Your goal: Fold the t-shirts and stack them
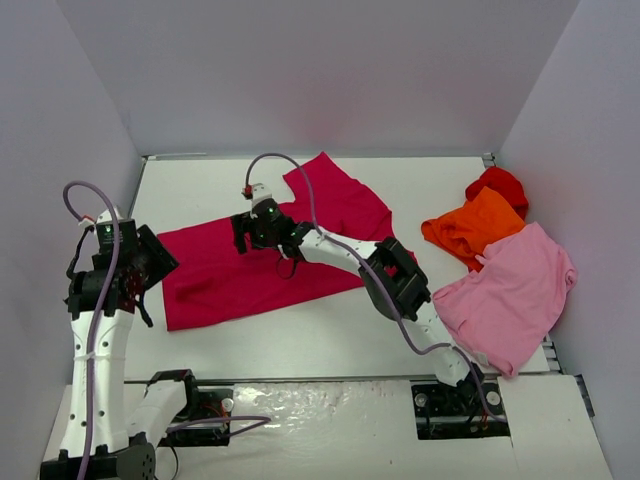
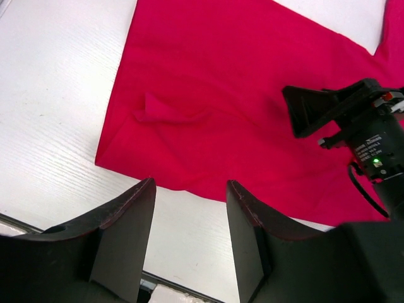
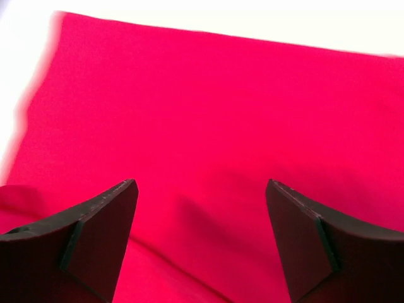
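Table (image 1: 300,335) bears the raspberry-red t-shirt (image 1: 215,275), spread flat left of centre. Right arm (image 1: 400,285) stretches far leftward, with the right gripper (image 3: 202,189) low over the cloth, jaws wide and empty, perhaps touching it. Left arm (image 1: 100,340) stands upright. The left gripper (image 2: 190,184) hovers above the shirt's edge, jaws parted and empty.

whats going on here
Two robot arms are working on a raspberry-red t-shirt spread on the table. The right hand hovers open above its middle; the left hand sits open just off its left edge. Neither holds anything. An orange shirt, a pale pink shirt and a bright red shirt lie unfolded at the right.
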Tool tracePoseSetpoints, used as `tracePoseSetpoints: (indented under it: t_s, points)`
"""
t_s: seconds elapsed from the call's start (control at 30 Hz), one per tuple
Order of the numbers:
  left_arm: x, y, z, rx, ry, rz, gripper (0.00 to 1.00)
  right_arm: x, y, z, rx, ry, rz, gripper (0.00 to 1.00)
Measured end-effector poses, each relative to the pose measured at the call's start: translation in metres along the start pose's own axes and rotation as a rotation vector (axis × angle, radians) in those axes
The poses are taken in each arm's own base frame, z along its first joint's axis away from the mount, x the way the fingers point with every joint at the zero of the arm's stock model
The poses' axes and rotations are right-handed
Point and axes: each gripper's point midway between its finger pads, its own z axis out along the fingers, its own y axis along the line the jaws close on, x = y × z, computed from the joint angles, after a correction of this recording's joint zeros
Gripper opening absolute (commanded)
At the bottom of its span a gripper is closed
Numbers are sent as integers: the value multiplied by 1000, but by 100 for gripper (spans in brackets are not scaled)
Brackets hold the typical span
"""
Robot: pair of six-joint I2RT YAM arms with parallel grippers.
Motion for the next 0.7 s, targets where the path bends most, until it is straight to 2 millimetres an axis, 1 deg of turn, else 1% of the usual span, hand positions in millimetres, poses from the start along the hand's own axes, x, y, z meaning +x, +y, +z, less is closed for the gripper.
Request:
tracePoseSetpoints:
  t_s: [0.03,0.07,0.1,0.13,0.17,0.2,0.23,0.3,0.37,0.4,0.43,0.5,0.57,0.7]
  points:
    - [1,0,1,-1,6,3,42,2,-12,-4,58,18,-16,24]
    - [2,-1,3,2,15,6,42,4,-25,-10,124,32,-34,14]
    - [4,-5,5,18,32,7,41,2,-46,-21,224,31,-60,8]
    - [6,-9,7,37,56,8,39,5,-64,-37,313,47,-85,4]
    - [9,-15,10,57,81,8,37,8,-82,-58,393,75,-106,0]
    - [12,-19,13,78,105,8,35,10,-100,-80,471,106,-127,0]
    - [15,-24,19,93,132,7,32,5,-117,-100,531,119,-121,0]
    - [24,-32,31,122,191,2,22,-8,-149,-139,639,131,-93,0]
    - [40,-38,47,144,264,-10,14,-18,-179,-176,718,127,-28,0]
    - [50,-39,56,146,308,-16,7,-20,-195,-196,756,123,14,0]
    - [60,-40,63,148,351,-18,1,-18,-208,-213,790,128,48,0]
    - [79,-43,76,147,433,-19,0,-7,-225,-237,838,152,98,0]
    - [95,-48,86,147,503,-14,0,13,-232,-248,863,203,120,0]
    - [113,-63,96,172,567,14,0,56,-233,-247,859,330,129,0]
